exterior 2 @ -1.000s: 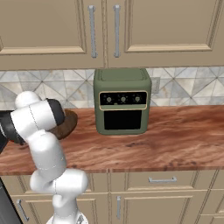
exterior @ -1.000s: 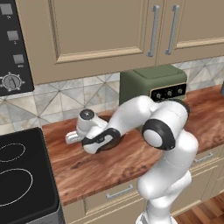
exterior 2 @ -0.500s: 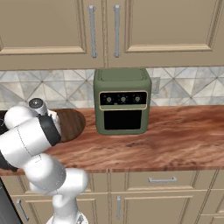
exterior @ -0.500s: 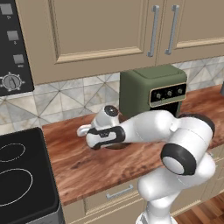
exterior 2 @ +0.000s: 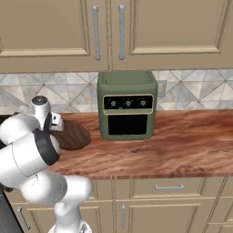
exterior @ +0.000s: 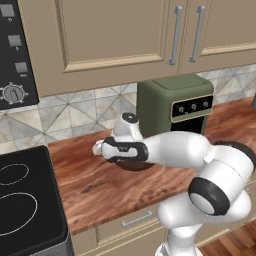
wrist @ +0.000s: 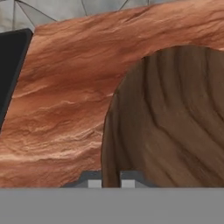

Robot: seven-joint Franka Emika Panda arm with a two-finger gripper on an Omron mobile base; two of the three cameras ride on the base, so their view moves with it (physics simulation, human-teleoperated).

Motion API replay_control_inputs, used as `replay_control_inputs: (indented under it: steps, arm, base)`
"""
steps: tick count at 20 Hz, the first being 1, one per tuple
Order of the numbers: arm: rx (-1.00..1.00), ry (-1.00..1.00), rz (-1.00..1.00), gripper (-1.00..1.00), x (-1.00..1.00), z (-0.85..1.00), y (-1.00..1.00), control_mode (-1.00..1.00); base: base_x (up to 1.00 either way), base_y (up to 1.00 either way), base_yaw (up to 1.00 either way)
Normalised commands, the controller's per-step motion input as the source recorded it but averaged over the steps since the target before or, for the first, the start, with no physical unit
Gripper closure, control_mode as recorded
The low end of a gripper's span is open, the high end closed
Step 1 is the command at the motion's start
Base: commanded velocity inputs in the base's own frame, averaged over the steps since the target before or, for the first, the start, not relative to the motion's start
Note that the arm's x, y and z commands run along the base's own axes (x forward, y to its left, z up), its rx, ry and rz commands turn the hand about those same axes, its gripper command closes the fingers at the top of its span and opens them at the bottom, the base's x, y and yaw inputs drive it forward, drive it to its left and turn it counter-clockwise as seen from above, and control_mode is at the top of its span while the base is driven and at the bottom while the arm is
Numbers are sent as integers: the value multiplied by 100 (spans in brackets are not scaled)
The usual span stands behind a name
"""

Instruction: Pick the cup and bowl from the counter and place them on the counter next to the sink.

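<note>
The reddish-brown wood-grain countertop looks like polished timber, smooth with a soft sheen and flowing streaks. On it lies a round dark wooden bowl, matt, with broad curved grain lines in deep brown. The black glass stovetop is flat and glossy, with thin pale rings marked on it. The boxy olive-green countertop oven has a smooth, matt plastic-like shell and a darker front panel. The beige cabinet doors look painted and satin, with brushed metal bar handles. The grey triangular-tile backsplash looks like smooth stone.
</note>
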Motion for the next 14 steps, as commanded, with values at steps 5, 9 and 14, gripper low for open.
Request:
replay_control_inputs:
  steps: [5,9,14]
  arm:
    - [-8,25,0,100,-23,95,18,-100]
    - [-13,6,0,100,-9,42,19,-100]
    - [-19,1,-3,100,0,8,12,-100]
  base:
    - [0,0,0]
    - [0,0,0]
    - [0,0,0]
